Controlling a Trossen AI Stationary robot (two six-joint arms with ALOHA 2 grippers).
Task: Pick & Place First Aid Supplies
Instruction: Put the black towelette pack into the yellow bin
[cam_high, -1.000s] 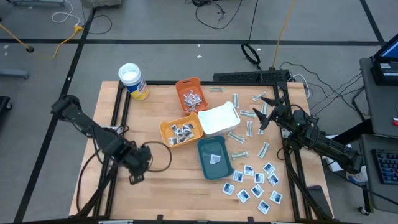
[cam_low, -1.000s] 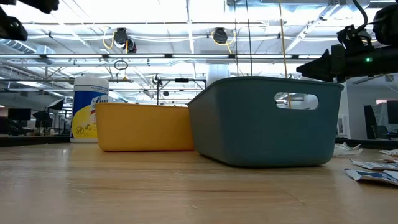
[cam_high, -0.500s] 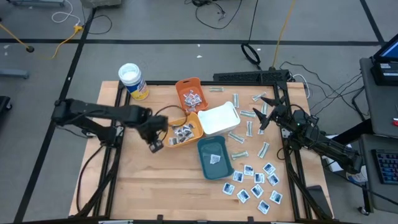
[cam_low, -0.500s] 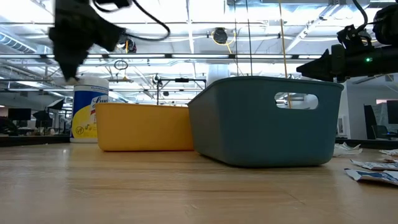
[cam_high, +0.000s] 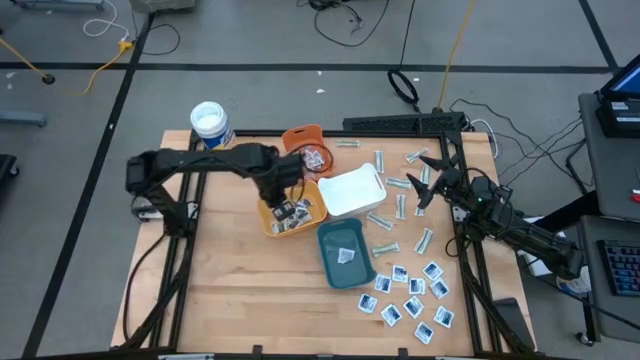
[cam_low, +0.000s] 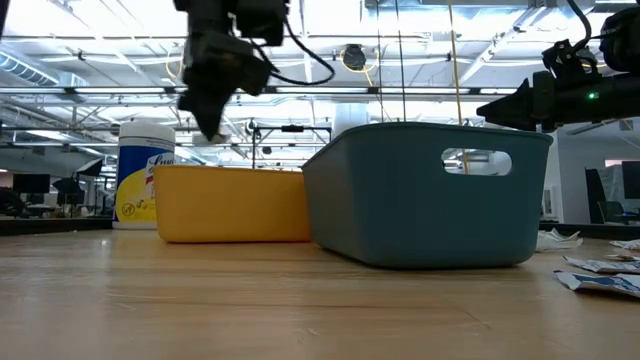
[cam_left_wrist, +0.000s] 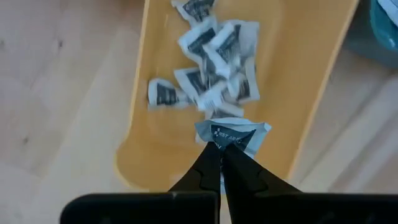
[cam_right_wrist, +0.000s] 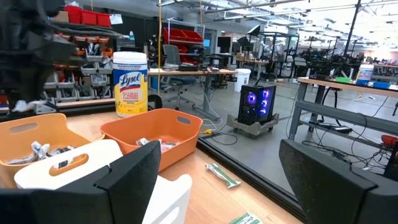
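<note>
The tips of the left gripper (cam_left_wrist: 221, 148) are seen pressed together on the lower edge of a white sachet with dark print (cam_left_wrist: 233, 134), which hangs just above the yellow tray (cam_left_wrist: 140, 124). Below it, inside that tray, a loose heap of similar sachets (cam_left_wrist: 211, 59) is visible. A second ago this gripper was well clear of the yellow tray, out over bare table toward the front left corner; since then it has been carried across and is now poised over the tray's left part, away from the white tray (cam_high: 352, 192). The carry is therefore judged nearly finished, with only the release left for this packet.

The left arm is stretched out long from its base toward the yellow tray, elbow raised, and the wrist is turned steeply downward.

The right gripper (cam_high: 428, 185) has stayed put on the far side of the white tray from the yellow one, jaws held wide apart and empty. Many blue-printed sachets (cam_high: 412, 293) and pale strips (cam_high: 384, 221) remain scattered there, beyond the teal tray (cam_high: 346, 255).
</note>
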